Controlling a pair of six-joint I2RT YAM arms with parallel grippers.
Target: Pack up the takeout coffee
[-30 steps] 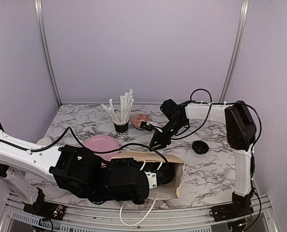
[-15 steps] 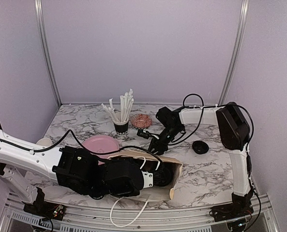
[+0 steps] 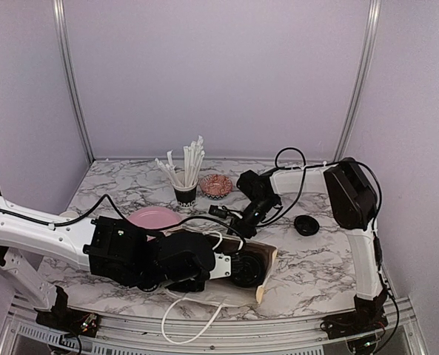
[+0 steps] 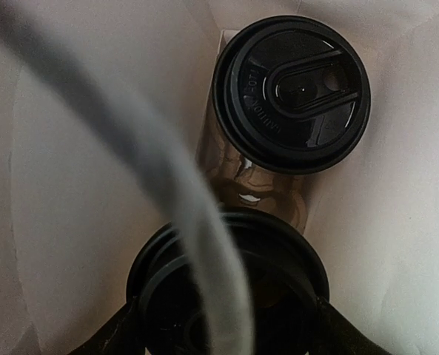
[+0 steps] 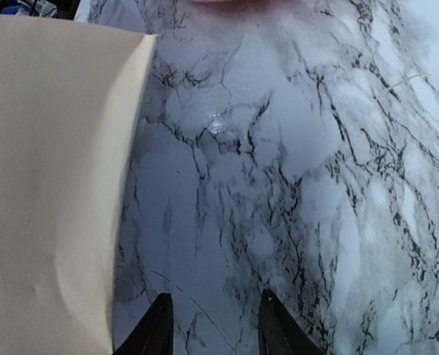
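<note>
Found left fingers (image 4: 112,336) deep inside paper bag (image 4: 78,185), clamped on either side of takeout coffee (image 4: 278,288); saw only its black lid, set squarely between them. Noted second black-lidded cup (image 4: 292,92) beyond the fingertips, farther into bag, apart from the held one. Saw pale blurred cord (image 4: 167,185) crossing in front of the held one. Found right fingers (image 5: 158,331) parted and holding nothing, poised over marble table (image 5: 315,185). Noted bag's outer wall just beside them, not between them. Spotted loose black lid (image 3: 305,225) on table, well off from either pair of fingers.
</note>
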